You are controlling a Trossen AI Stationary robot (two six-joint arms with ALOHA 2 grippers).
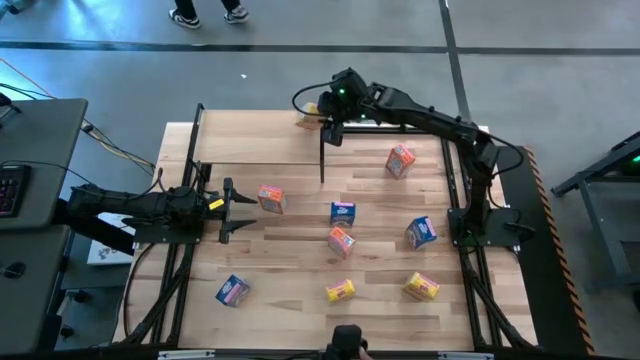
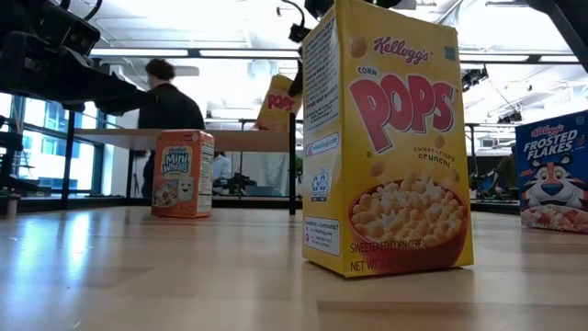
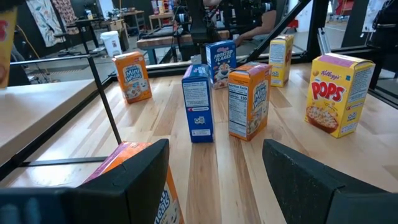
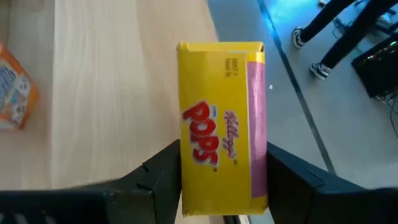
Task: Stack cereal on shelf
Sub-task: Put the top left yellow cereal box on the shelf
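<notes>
Right gripper [image 4: 224, 180] reaching over far edge of light-wood shelf board [image 1: 260, 140], fingers flanking yellow cardboard Pops cereal box [image 4: 222, 127], grip uncertain, left gripper [image 1: 243, 209] low at table's left, jaws parted, empty.

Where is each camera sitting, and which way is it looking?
High view: above the table, looking straight down; both arms show, left gripper open, right gripper over the shelf.
Low view: at tabletop height, looking across past a big Pops box; arms enter from above.
Left wrist view: looks forward past its own open fingers at standing boxes.
Right wrist view: looks down on the held yellow box between its fingers.
Shared: high, low and right wrist views all show that held box.
</notes>
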